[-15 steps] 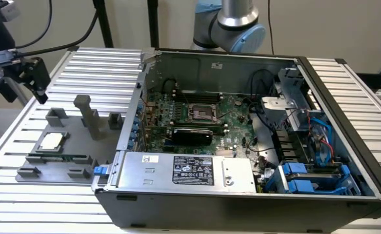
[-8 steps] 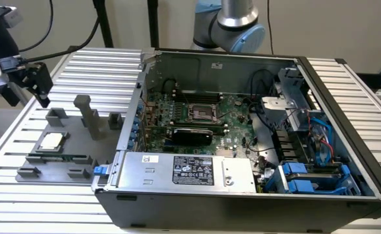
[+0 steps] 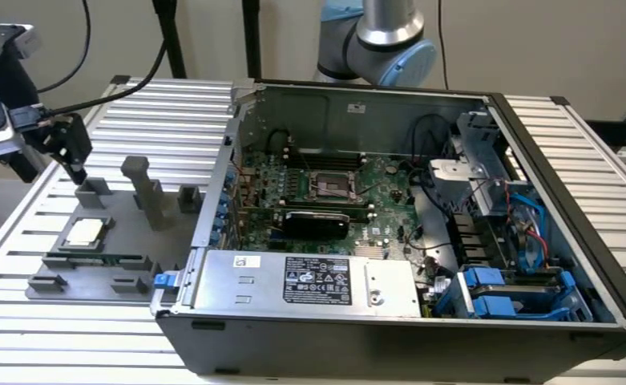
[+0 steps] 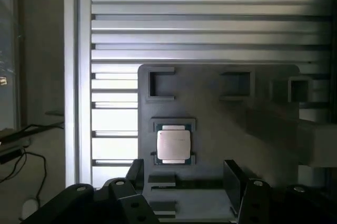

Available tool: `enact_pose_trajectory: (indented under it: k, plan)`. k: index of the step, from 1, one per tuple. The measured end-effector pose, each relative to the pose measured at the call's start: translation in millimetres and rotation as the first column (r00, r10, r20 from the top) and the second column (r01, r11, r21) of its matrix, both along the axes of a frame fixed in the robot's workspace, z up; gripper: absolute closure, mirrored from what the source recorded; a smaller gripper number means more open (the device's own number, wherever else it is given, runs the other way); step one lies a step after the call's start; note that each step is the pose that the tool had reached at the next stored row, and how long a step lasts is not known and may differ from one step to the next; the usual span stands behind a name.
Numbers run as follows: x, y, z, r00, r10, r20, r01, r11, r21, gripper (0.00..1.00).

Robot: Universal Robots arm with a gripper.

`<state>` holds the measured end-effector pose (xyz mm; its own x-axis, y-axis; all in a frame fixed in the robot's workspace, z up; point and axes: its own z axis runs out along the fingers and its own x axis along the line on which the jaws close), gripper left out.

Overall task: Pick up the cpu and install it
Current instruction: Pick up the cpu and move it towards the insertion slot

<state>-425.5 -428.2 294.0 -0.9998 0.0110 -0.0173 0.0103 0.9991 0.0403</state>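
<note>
We have the pincer (image 3: pixel 70 156) standing wide open and empty, above the end of the grey fixture plate (image 3: pixel 168 257) that lies farther from the camera, at the exterior view's left. The cpu (image 3: pixel 85 233) lies flat in its square nest on that plate, metal top up. The plate rests on the slatted surface (image 3: pixel 34 329) beside the open computer case (image 3: pixel 398 345). In the exterior view the chip sits below the pincer and nearer to the camera. The two are apart, with clear air between the fingertips and the chip's top.

From the wrist view we read the relation more closely. The cpu (image 4: pixel 174 145) falls within the gap between the two dark fingers (image 4: pixel 234 182), though not midway: it lies closer to one finger than to the other, and just beyond the line that joins the tips. Neither finger touches it or the nest's rim. The chip is square, so it has no long axis to speak of. Its edges run square to the line between the fingers, so we judge that the opening faces a pair of opposite sides and is wider than the chip.

The black socket (image 3: pixel 334 186) on the board inside the case lies well apart, toward the exterior view's right, with the case wall between it and the plate. A green memory stick (image 3: pixel 104 258) lies in the plate just beside the chip's nest, on the side nearer the camera.
</note>
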Motion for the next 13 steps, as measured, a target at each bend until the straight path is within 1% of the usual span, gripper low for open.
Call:
enact_pose_trajectory:
  k: [13]
  plan:
    - [0.0,1.5,-23.6,1.0000,0.001,-0.0001,-0.001,1.0000,-0.0001,0.29]
